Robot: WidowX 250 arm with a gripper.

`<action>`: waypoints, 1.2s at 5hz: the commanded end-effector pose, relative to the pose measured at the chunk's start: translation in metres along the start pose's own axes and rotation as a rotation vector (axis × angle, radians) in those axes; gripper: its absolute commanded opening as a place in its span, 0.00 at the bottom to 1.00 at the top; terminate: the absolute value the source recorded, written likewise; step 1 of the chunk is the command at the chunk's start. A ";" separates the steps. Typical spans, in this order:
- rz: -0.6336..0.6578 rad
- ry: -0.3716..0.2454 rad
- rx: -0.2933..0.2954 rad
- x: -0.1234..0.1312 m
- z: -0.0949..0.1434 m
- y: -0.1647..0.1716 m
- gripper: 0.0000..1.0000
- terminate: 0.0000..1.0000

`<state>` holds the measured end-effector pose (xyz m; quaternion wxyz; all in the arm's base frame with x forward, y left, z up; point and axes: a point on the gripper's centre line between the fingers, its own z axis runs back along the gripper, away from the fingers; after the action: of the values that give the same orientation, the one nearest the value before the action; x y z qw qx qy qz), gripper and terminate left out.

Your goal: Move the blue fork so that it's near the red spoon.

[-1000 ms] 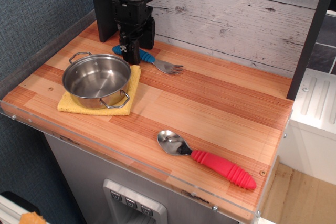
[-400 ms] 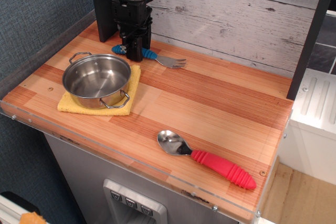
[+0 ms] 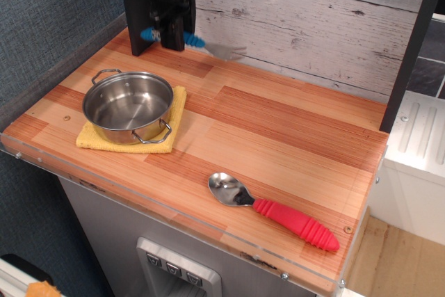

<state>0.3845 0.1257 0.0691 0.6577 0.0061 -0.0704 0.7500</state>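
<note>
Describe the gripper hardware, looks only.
The gripper is all black: a blocky, boxy body with dark mechanical parts and narrow straight fingers. No markings or cables can be made out; its upper part is cut off by the frame edge.

No readable text, labels, brand names or numbers anywhere in view. Nothing printed on the counter (image 3: 278, 137), nothing on the wall boards behind the tool (image 3: 170, 36), and only three small dark icons on the panel below the counter edge.
</note>
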 end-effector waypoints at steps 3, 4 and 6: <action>-0.429 0.027 0.000 -0.065 0.040 0.016 0.00 0.00; -0.638 0.017 -0.011 -0.090 0.037 0.021 0.00 0.00; -1.003 0.082 -0.049 -0.130 0.028 0.031 0.00 0.00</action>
<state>0.3735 -0.0227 0.0577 0.9399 0.0031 -0.0216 0.3408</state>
